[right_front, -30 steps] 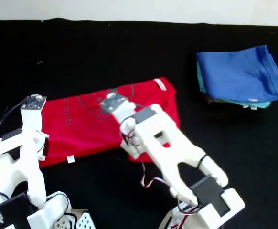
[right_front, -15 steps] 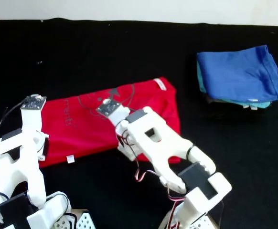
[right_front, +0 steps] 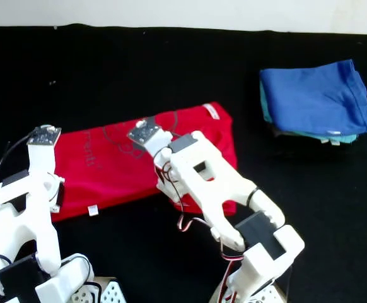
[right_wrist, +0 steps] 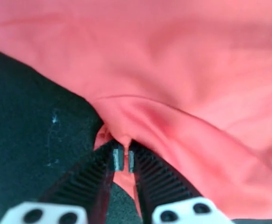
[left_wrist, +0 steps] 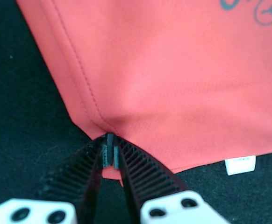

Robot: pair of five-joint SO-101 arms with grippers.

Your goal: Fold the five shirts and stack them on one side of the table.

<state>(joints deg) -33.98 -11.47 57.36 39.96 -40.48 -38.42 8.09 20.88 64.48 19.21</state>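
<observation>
Red shirt (right_front: 101,169): you see long folded band flat on black table (right_front: 171,63). Fine smooth knit, stitched hem, ring-shaped print.

Your left gripper (left_wrist: 109,154): ribbed black fingers pinching shirt's corner at hem; small white tag (left_wrist: 240,165) just off to one side of tips.

Your right gripper (right_wrist: 123,157): fingers nipping bunched fold of shirt's edge, cloth ridging up beyond tips.

Well apart from both grippers: stack of folded shirts (right_front: 314,98), blue on top, teal beneath.

A big black table (right_front: 171,69) has a soft, dark top. A white wall (right_front: 183,12) runs along the far edge of the table. A tiny pale speck (right_front: 53,82) lies on the table, near its far left corner.
</observation>
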